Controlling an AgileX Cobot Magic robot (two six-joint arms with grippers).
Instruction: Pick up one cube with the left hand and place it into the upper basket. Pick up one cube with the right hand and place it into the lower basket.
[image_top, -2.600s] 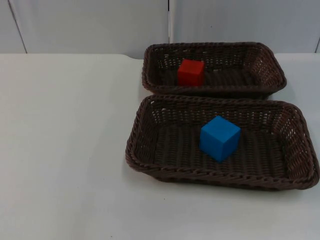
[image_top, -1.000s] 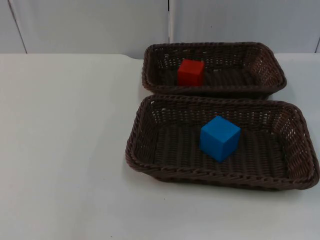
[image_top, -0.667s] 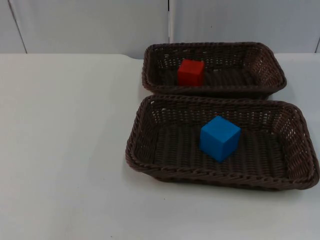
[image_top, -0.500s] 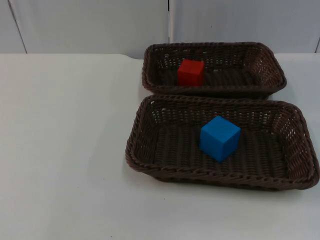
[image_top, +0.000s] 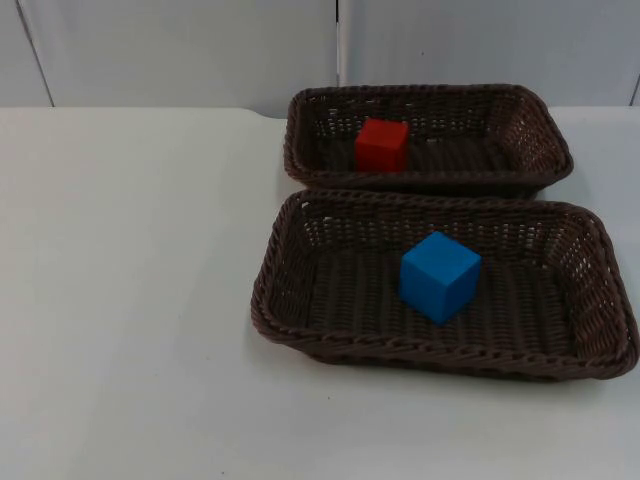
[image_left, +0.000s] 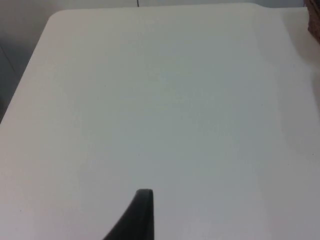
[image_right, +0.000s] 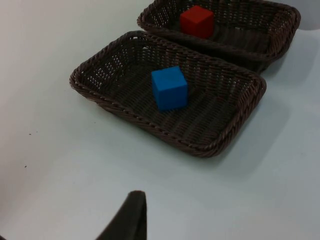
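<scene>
A red cube (image_top: 382, 144) sits inside the upper brown wicker basket (image_top: 430, 90), toward its left side. A blue cube (image_top: 439, 276) rests near the middle of the lower wicker basket (image_top: 430, 352). In the right wrist view, my right gripper (image_right: 131, 216) hangs above bare table, well short of the lower basket (image_right: 150, 125). That view also shows the blue cube (image_right: 169, 88), the red cube (image_right: 197, 21) and the upper basket (image_right: 235, 50). My left gripper (image_left: 140, 216) hovers over bare white table, far to the left of both baskets.
The two baskets stand close together, one behind the other, on the right half of the white table (image_top: 130, 280). The grey partition wall (image_top: 180, 50) closes off the back. The table's rounded far corner (image_left: 55, 15) is in the left wrist view.
</scene>
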